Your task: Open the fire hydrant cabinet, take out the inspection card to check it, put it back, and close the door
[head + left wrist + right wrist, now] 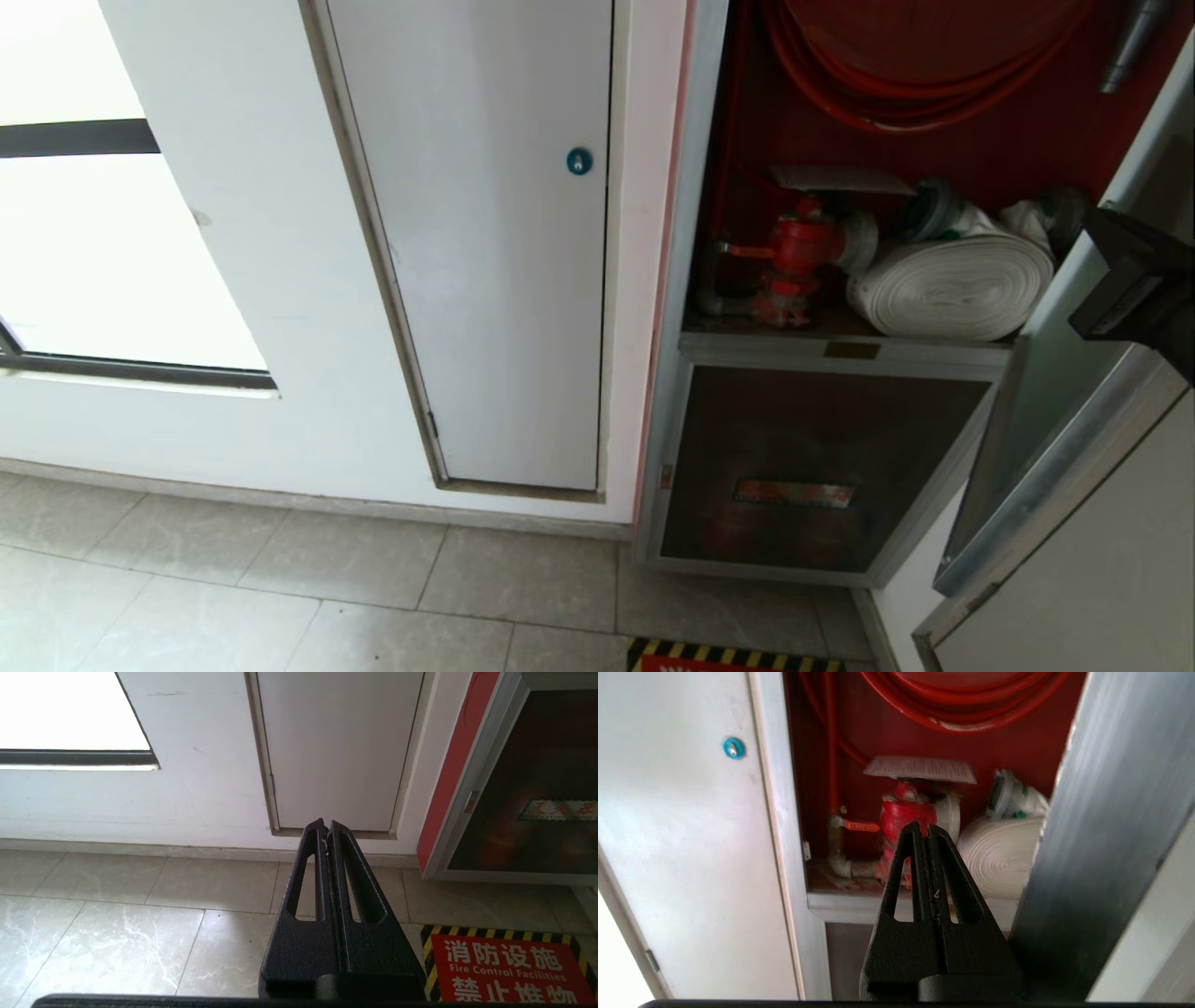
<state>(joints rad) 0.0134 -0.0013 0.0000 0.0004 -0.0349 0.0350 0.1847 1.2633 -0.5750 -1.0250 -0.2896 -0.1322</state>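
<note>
The card lies flat on top of the red valve, inside the cabinet, near the left of its upper bay and untouched by either gripper. Whether it has been checked and returned, or is yet to be taken out, cannot be told from here.

The door stands swung out to the right, so opening is done; closing is left in either case.

The right gripper is out in front of the open bay, fingers pressed together with nothing between them, pointing toward the valve and just beside the door's silver edge; in the head view only its dark body shows at the far right. The left gripper is likewise closed and empty, parked low over the floor tiles and aimed at the foot of the white panel door.

Counted: one card, one valve, one red hose reel, one rolled white hose, one open door, one lower dark glass panel, one white panel door with one blue lock, one floor sign.
</note>
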